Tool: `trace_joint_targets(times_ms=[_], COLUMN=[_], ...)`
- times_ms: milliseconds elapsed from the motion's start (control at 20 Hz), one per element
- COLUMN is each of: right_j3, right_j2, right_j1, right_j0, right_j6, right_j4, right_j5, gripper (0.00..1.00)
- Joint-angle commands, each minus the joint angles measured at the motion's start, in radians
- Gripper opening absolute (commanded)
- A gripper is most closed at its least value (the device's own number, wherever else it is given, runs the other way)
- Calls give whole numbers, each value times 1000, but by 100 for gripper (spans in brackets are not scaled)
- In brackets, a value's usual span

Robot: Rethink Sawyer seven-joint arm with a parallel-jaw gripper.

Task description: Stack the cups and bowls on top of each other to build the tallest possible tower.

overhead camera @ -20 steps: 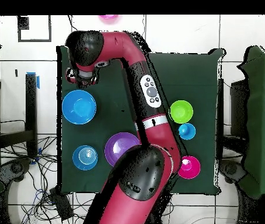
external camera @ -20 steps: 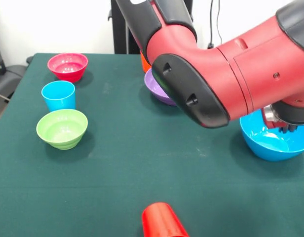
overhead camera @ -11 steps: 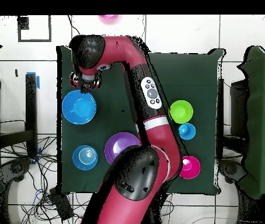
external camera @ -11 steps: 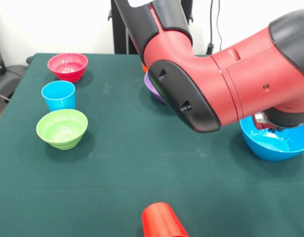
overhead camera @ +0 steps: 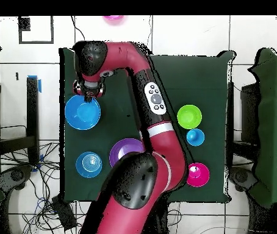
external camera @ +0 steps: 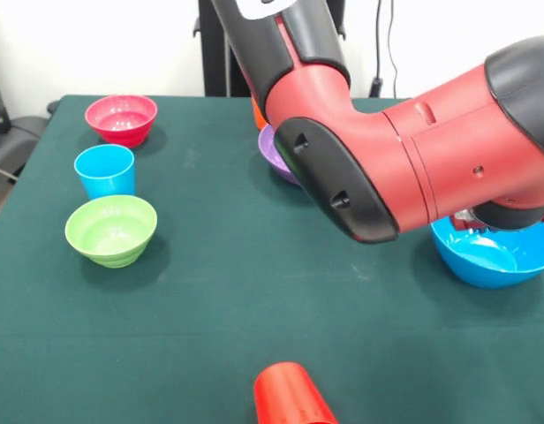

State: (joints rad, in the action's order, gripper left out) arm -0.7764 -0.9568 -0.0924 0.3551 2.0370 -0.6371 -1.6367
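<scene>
1. The end effector point(overhead camera: 87, 93) hangs right over the far rim of the big blue bowl point(external camera: 494, 254), low and close. Whether it's open or clamped on that rim, I cannot tell; the arm's bulk hides it from the front, and from overhead it's just a dark cluster.
2. That blue bowl sits near the table point(external camera: 228, 265) edge, wide and shallow, glossy inside and seemingly empty.
3. Handling call: these pieces look like thin, light, stiff plastic. Slick walls, so a pinch on the rim, one finger in and one out, looks like the only sensible hold. Grab off-centre and a bowl this wide will probably tilt and swing.
4. Elsewhere, the purple bowl point(external camera: 279, 157) is half hidden behind the arm, with a sliver of an orange cup point(external camera: 258, 112) just beyond it.
5. On the other side: a crimson bowl point(external camera: 121, 118), a light blue cup point(external camera: 105, 170) just beside it, and a lime green bowl point(external camera: 111, 230) next in line, all upright, all apart.
6. A red cup point(external camera: 290, 396) lies on its side at the near edge.
7. Overhead picks up another blue bowl point(overhead camera: 89, 164) with something clear nested inside.
8. No tower to speak of yet; everything's scattered, so the building looks barely begun.
</scene>
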Motion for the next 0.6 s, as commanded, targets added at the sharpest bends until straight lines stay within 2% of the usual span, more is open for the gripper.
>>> trace_joint_targets(times_ms=[50,250,600], right_j3=[-39,-33,-11], right_j2=[151,173,216], right_j1=[5,11,37], right_j0=[-41,-56,-85], right_j6=[111,148,148], right_j4=[-20,-5,2], right_j5=[120,153,191], gripper=[0,0,0])
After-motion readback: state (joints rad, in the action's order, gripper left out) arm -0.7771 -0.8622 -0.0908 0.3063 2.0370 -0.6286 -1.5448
